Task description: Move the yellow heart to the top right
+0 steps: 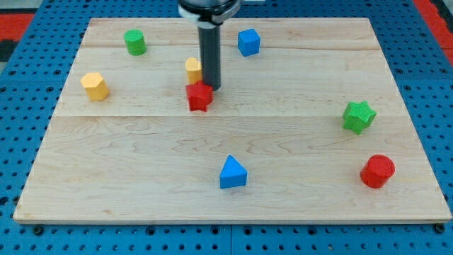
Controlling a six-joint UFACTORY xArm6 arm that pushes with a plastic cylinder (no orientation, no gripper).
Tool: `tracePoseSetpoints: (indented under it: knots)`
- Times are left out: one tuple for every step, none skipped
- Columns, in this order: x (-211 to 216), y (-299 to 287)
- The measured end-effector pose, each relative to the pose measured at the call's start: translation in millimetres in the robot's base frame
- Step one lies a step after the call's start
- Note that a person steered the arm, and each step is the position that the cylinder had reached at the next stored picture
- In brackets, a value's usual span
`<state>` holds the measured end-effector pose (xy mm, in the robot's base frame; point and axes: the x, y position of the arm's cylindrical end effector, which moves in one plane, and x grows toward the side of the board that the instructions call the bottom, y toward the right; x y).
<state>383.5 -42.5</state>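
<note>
The rod is covering the right part of the yellow block just to its left, so that block's shape is not showing clearly enough to name. My tip is sitting right at the red star, just above and to its right, and whether it is touching the star is not showing. The rod's upper end and mount are being cut off by the view's top edge. The counter is lying whole in view; the blue pegboard around it is running off every edge.
</note>
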Motion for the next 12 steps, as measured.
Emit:
tracePoseSetpoints:
  knots:
    - [0.0, -40.6]
    - [-15.1, -61.6]
    - [-28.8, -16.5]
    - [-47.0, 34.1]
    - [-55.5, 11.1]
    - [-55.5, -33.3]
    - [-75.6, -20.8]
    - [-96.5, -12.5]
    - [-96.0, 44.0]
    - [-79.4, 67.0]
    - [-48.2, 76.1]
    - [-33.5, 85.5]
